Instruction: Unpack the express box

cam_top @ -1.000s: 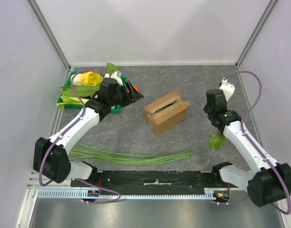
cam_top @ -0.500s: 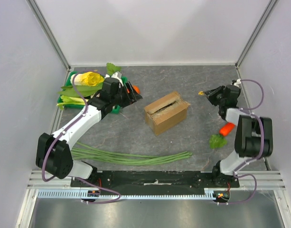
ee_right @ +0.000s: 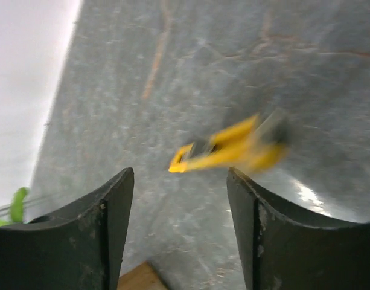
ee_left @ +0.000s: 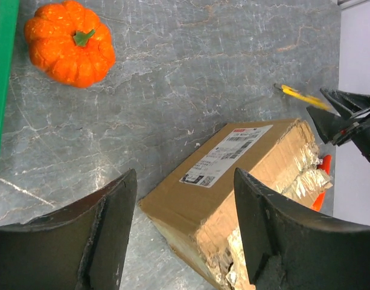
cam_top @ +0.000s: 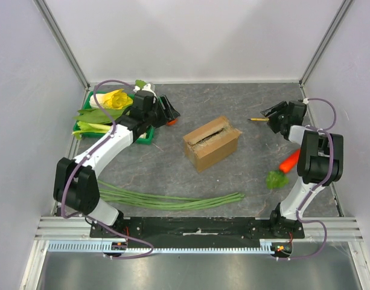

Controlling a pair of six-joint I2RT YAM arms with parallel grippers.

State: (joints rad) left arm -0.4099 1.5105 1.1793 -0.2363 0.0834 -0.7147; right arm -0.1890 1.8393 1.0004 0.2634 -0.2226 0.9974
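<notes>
Right claw is spread apart and holds nothing; the yellow cutter is just past its tips. My left claw is spread apart too, with the express box just under and ahead. I should go slowly to its torn top and pull one flap.

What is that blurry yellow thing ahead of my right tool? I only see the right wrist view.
Observer: From above, it's a slim yellow stick-like thing, between the right tool and the small brown cardboard box.
Operator: Is the box opened?
Observer: Its top seam is split along its length.
Operator: Where is its label?
Observer: The white printed label is on the side facing the left tool.
</notes>
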